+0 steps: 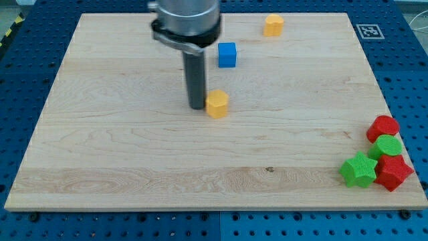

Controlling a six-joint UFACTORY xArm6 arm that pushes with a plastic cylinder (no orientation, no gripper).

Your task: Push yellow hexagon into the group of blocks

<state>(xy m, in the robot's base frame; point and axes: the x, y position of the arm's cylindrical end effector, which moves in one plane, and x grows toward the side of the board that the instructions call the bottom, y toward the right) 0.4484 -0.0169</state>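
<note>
A yellow hexagon block [217,104] lies near the middle of the wooden board [134,154]. My tip [196,106] stands just to its left, touching or almost touching its left side. A group of blocks sits at the view's lower right: a red block [382,127], a green block [388,146], a green star [358,169] and a red star [392,173]. The hexagon is far to the left of this group.
A blue cube [227,55] lies above and right of my tip. A second yellow block [273,25] lies near the board's top edge. A marker tag [368,31] is at the top right corner.
</note>
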